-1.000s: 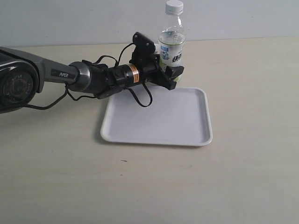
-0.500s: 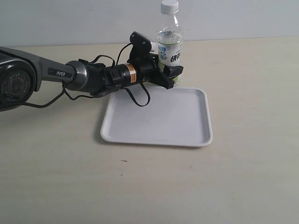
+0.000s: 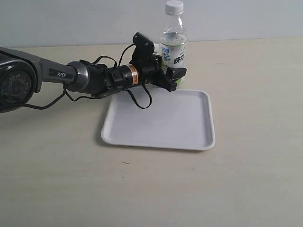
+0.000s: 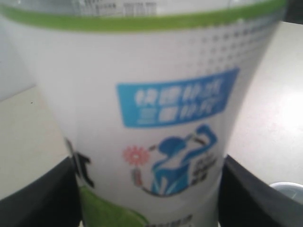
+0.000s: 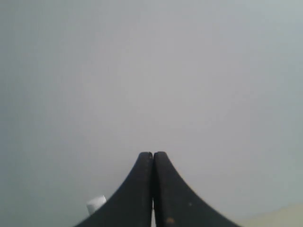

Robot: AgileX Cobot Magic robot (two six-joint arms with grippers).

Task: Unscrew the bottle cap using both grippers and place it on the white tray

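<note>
The clear bottle (image 3: 173, 49) stands upright just behind the far edge of the white tray (image 3: 161, 123), with the white bottle cap (image 3: 174, 6) on its neck. My left gripper (image 3: 174, 76) is shut on the bottle's labelled lower body. In the left wrist view the label (image 4: 156, 118) fills the frame and my left gripper (image 4: 147, 201) has a black finger pressed on each side. My right gripper (image 5: 153, 156) is shut with nothing between its fingers and faces a plain grey wall. A small white object (image 5: 96, 204), possibly the cap, shows beside it. The exterior view does not show the right arm.
The grey-black arm marked PIPER (image 3: 61, 75) reaches in from the left above the beige table (image 3: 151, 189), its cables hanging over the tray's far-left part. The tray holds nothing.
The bottle and my left gripper swayed slightly left, then back a little to the right. The grip on the bottle is unchanged.
</note>
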